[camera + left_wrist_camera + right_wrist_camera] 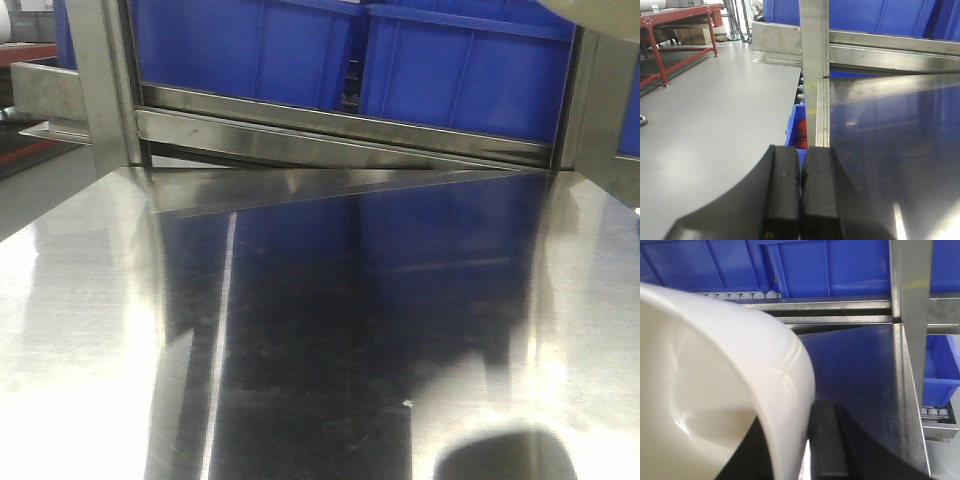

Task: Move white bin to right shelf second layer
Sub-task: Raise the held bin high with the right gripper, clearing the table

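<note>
White bin (715, 380) fills the left half of the right wrist view. It is tilted, with its glossy inside toward the camera. Its rim wall runs down between the black fingers (826, 440) of the right gripper (790, 445), which is clamped on that wall with one finger inside and one outside. The bin is held over the steel tabletop (330, 330), toward its right side and short of the roller shelf (815, 304). Whether its base touches the tabletop is hidden.

The shiny tabletop takes up most of the front view and mirrors the blue above it. Grey floor (715, 110) spreads to the left of the table, with a red table frame (670, 30) far off at the left. Beyond the tabletop's far edge, two blue crates (250, 50) stand side by side on the roller shelf, behind its flat steel front rail. A steel post (814, 60) rises at the table's far left corner. Below the table's left edge, a smaller blue crate (795, 120) holds something red.

The left gripper (800, 165) sits at the near end of that left edge, its two black pads pressed together with nothing between them. A row of small white rollers (747, 295) shows under the crates on the shelf.
</note>
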Robot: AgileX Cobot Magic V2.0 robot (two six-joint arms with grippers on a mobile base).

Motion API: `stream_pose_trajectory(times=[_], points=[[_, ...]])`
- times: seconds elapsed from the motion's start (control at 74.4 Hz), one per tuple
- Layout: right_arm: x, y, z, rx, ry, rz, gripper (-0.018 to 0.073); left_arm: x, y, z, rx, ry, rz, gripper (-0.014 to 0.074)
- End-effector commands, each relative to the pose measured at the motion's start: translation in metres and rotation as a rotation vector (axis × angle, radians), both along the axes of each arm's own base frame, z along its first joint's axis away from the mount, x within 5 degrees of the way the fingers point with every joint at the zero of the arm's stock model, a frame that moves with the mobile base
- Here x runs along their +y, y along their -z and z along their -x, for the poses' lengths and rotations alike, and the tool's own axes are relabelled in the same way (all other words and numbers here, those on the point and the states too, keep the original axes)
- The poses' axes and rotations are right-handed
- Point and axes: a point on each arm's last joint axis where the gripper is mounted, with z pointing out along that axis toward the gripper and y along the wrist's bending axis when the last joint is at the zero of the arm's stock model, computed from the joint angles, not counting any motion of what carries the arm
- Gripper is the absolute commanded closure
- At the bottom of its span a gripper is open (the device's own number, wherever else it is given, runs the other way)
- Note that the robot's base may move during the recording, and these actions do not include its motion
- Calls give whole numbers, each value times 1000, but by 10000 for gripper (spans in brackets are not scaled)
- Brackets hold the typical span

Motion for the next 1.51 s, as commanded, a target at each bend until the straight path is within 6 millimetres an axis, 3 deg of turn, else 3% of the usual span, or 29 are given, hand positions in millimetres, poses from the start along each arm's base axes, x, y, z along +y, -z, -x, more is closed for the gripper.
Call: stream_pose_trajectory(times=[0.0,1.492], points=[[-4,-20,1,-132,43,-26,504,0,4,-1,-64,3,9,512],[-4,-20,1,-129,42,-26,504,0,4,-1,-64,3,9,512]])
